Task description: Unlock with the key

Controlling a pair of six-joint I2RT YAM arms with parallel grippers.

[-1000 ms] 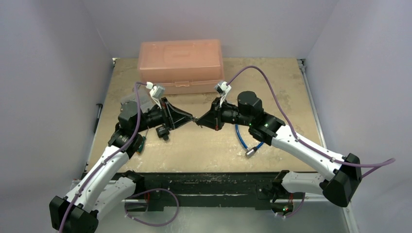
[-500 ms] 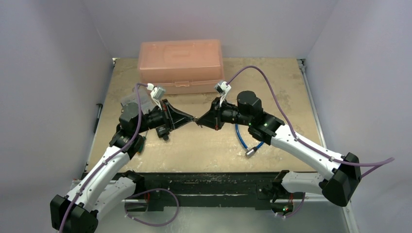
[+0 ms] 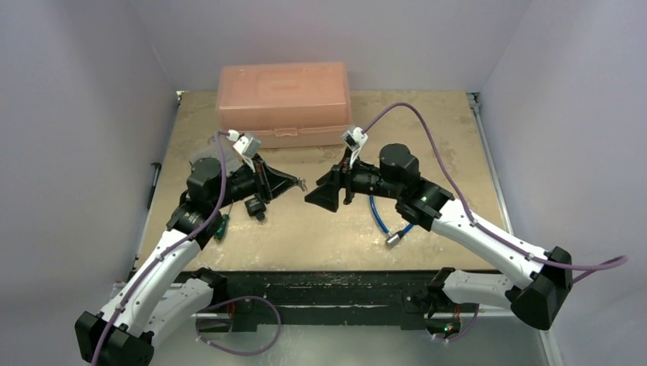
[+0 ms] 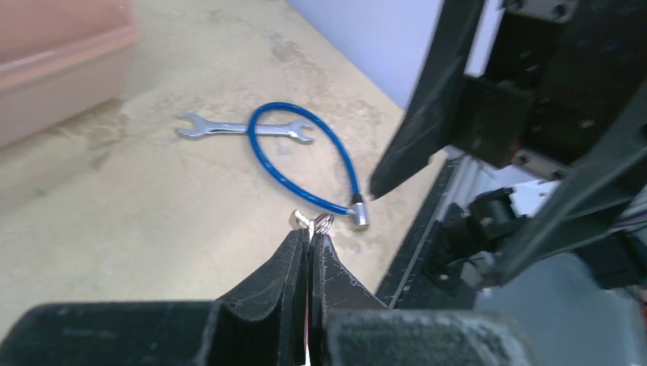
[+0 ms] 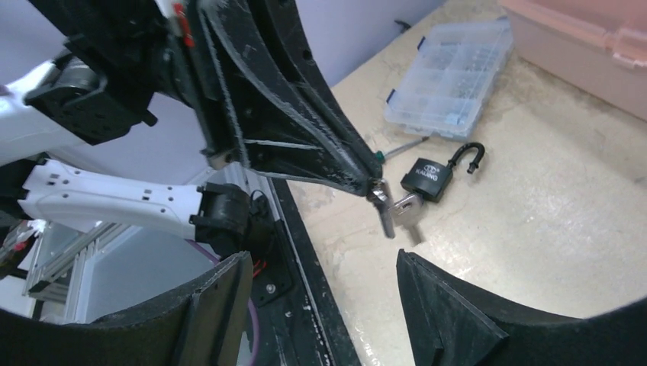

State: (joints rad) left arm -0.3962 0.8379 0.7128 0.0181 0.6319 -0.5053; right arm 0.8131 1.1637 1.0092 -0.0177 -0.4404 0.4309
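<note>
The left gripper (image 5: pixel 372 183) is pinching silver keys (image 5: pixel 385 213) in mid-air over the table's (image 3: pixel 320 236) middle; no black-headed key is showing. The right gripper (image 3: pixel 319 194) is gaping empty opposite. The padlock (image 5: pixel 429 177) is lying toward the left edge. Seemingly the keys are being readied; next, one blade needs lining up with the padlock.

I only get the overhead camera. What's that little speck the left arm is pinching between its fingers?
Observer: A small bunch of bare silver metal keys, dangling from the shut left fingers.
Operator: Is there a lock anywhere?
Observer: Yes, a black padlock lies on the table just beyond the keys; its shackle looks open.
Operator: Anything near the blue loop?
Observer: A flat silver double-ended wrench lies under the blue cable.
</note>
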